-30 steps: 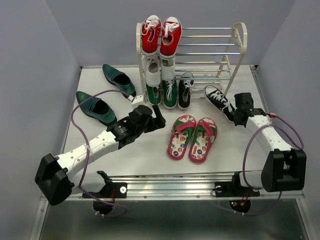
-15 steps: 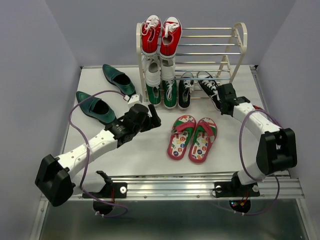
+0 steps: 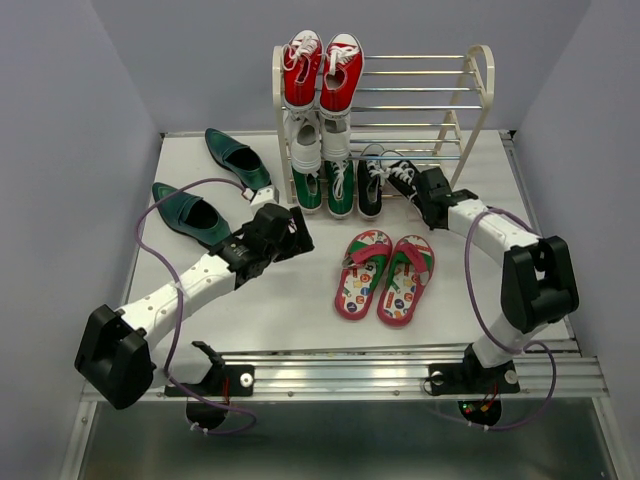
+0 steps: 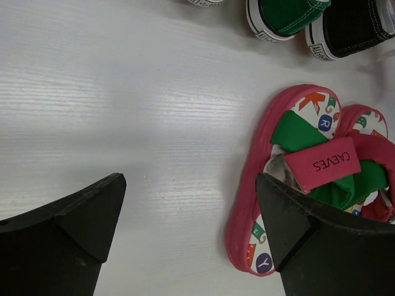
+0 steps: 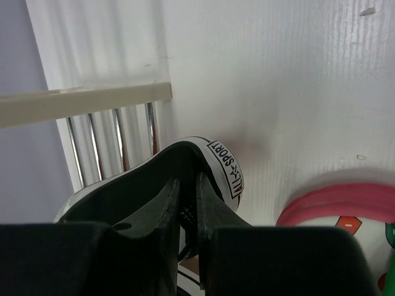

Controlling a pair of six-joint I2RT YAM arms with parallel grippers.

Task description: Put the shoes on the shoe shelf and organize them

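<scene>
a: what has changed over the last second?

b: the right arm has swung in from about 3 o'clock on the worktop toward 1 o'clock. the right jaws are clamped shut on the heel of a black sneaker. that shoe was out past the right foot of the shoe shelf. it now sits at the front of the bottom tier, toe toward 10 o'clock, just beside its mate, which is already there.

a: is it set down?

b: i cannot tell. the right wrist view shows the heel pinched tight, with the silver rods behind it at 10 o'clock. the sole's contact with the shelf is hidden.

a: and the other arm?

b: the left arm has drawn back slightly toward 9 o'clock. the left jaws stand wide open and hold nothing, above bare worktop. the flip-flops lie at 3 o'clock in the left wrist view.

a: what does that mean for the task?

b: the black pair looks nearly shelved; what is left is probably the release. the flip-flops at the centre and the two teal loafers at 10 o'clock are not yet on the shelf. the open left jaws are near both.
</scene>
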